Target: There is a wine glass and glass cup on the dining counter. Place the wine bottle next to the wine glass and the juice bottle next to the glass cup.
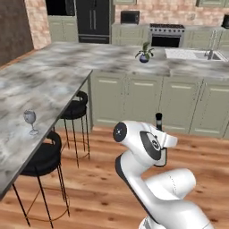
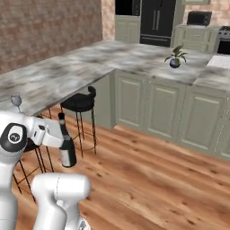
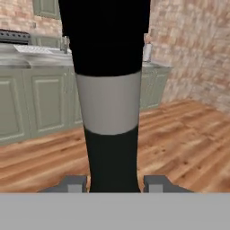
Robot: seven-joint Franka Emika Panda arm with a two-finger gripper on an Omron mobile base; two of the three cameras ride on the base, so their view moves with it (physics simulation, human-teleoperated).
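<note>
Light was even and bright, shadows faint under the stools (image 1: 44, 161) (at eight o'clock); renders were soft, slightly pixelated throughout.

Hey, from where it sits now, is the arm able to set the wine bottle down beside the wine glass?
Probably not yet: the claw grips the wine bottle out over the floor, apart from the wine glass on the dining counter.
</note>
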